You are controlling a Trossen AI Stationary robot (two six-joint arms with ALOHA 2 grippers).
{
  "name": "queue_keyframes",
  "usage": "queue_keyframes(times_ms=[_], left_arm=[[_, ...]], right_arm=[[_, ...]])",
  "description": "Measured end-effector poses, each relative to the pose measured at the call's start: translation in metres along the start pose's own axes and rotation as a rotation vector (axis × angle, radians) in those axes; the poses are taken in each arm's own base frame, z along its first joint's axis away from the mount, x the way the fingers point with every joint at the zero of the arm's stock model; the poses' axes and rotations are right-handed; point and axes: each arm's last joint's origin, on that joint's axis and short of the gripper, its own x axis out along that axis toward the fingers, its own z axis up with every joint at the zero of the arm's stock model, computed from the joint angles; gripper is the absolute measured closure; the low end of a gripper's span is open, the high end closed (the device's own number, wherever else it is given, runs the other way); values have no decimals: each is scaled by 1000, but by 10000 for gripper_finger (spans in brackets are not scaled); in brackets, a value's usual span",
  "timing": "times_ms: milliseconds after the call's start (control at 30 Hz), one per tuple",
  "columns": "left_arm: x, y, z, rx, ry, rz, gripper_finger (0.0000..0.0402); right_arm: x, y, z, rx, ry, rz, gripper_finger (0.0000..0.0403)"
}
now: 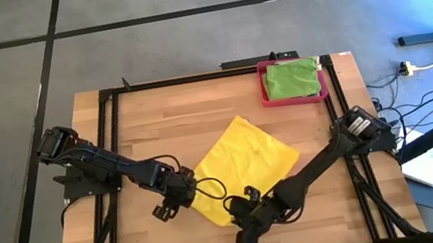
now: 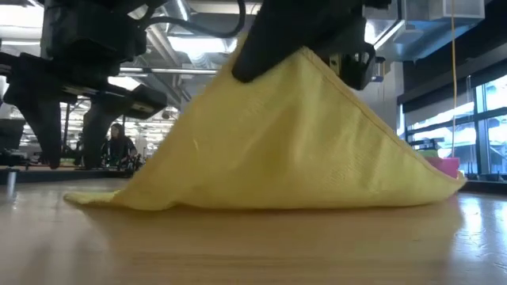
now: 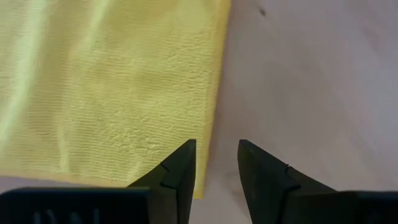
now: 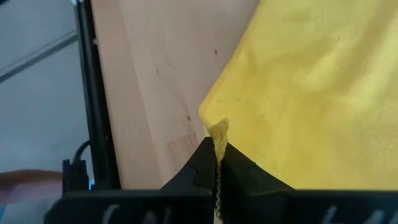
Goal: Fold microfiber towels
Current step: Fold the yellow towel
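Currently mid-fold: the right claw (image 4: 216,163) is clamped on a corner of the yellow towel (image 1: 242,163), lifting it off the table (image 1: 154,123) so the cloth tents up near the front middle, while the left claw (image 3: 216,163) hangs just off the towel's left edge, fingers apart with nothing between them. Next move likely calls for closing the left claw on the towel's left corner while the right keeps hold of its own. Another green towel (image 1: 292,79) sits in the pink tray (image 1: 268,100) at the back right.
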Motion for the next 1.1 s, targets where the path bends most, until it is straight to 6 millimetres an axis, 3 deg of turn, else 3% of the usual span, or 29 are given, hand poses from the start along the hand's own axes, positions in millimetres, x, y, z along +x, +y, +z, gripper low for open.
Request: queue_keyframes(times_ms=[267, 600, 1100], left_arm=[[1, 0, -2, -1, 10, -3, 290], [15, -3, -25, -5, 104, 23, 289], [15, -1, -17, -1, 28, 46, 289]], right_arm=[[-12, 3, 7, 58, -53, -1, 398], [-21, 3, 11, 106, -104, -16, 398], [-32, 2, 17, 144, -149, -42, 398]])
